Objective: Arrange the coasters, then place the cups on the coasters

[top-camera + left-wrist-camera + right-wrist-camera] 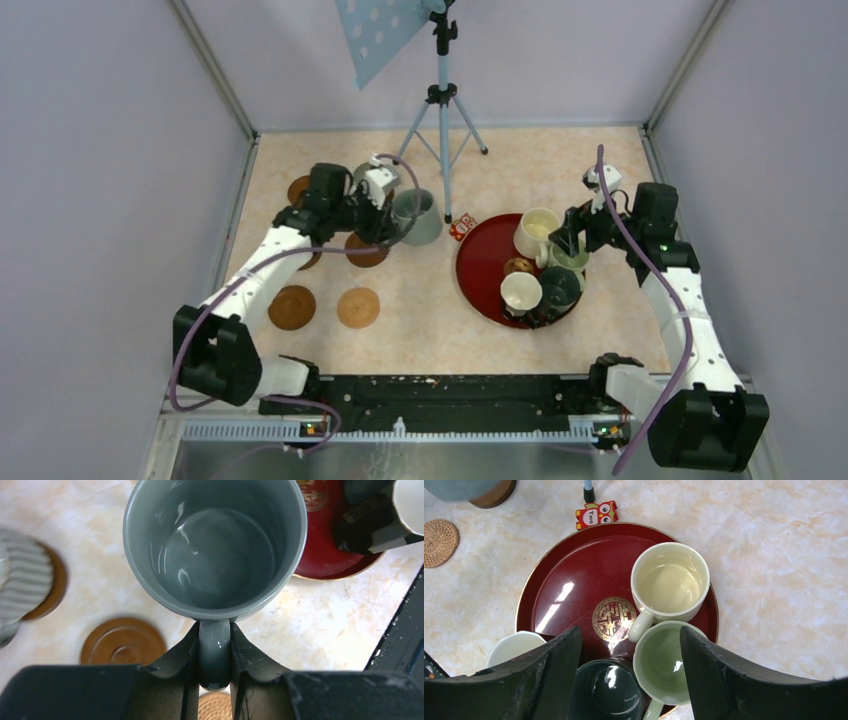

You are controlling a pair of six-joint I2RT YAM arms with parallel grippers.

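Coasters are spotted first, nearest the arm bases: the dark coaster (291,307) and the lighter coaster (358,307) are laid flat, well left of the red tray (483,265). On the tray's near edge the white mug (521,292) is stood, with the dark teal mug (559,286) just beside it on the right. Over them the right gripper (630,640) is held, jaws spread wide, nothing gripped. The pale green mug (661,662) is seen below it and the cream mug (670,582) just beyond, both on the tray. Farther out, left of the tray's far rim, the grey-green mug (215,550) is held upright, its handle pinched tight by the left gripper (214,630). The owl card (597,514) is set just beside that rim. Farther left of the tray, the ribbed grey mug (22,585) is seated on a wooden coaster (55,587).
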